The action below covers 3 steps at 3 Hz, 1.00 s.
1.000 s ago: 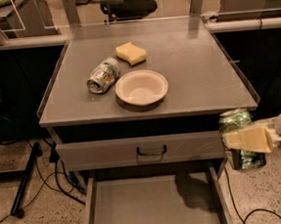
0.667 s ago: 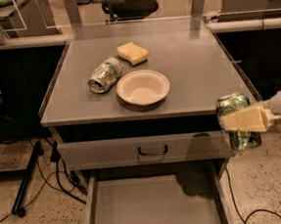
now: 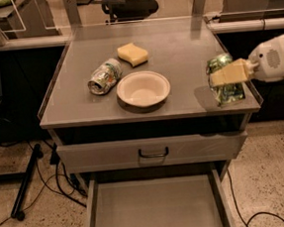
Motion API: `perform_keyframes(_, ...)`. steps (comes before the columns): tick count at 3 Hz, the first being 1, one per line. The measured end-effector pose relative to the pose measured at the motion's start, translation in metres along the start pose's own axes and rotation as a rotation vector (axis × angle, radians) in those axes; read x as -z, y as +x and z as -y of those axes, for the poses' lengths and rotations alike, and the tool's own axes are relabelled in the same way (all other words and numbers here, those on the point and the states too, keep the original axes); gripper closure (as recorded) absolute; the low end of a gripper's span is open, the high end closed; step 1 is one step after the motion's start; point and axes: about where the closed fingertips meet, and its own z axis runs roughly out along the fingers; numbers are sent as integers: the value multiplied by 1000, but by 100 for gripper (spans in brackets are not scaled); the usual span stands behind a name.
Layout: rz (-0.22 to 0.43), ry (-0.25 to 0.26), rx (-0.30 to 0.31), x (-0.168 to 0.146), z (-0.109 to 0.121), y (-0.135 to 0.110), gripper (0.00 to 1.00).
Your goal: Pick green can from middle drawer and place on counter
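My gripper (image 3: 226,74) comes in from the right and is shut on the green can (image 3: 224,82), a small dented dark-green can held upright. It holds the can over the right front corner of the counter (image 3: 176,48), just above the surface, where the can casts a shadow. The middle drawer (image 3: 155,209) is pulled open below, and its flat grey floor shows nothing on it.
On the counter lie a paler white-and-green can (image 3: 104,76) on its side, a white bowl (image 3: 143,89) and a yellow sponge (image 3: 132,54). A closed drawer front with a black handle (image 3: 153,153) sits above the open drawer. Cables and a stand leg (image 3: 26,180) are on the floor at left.
My gripper has lifted the green can from beside the cabinet's right side up and inward, to over the counter's right front corner.
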Motion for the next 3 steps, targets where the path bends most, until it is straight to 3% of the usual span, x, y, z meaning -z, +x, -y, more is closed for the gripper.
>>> perform_keyframes(2, -61, -35, -14, -60, 21, -77, 100)
perform_keyframes(3, -40, -45, 11, -62, 12, -96, 81)
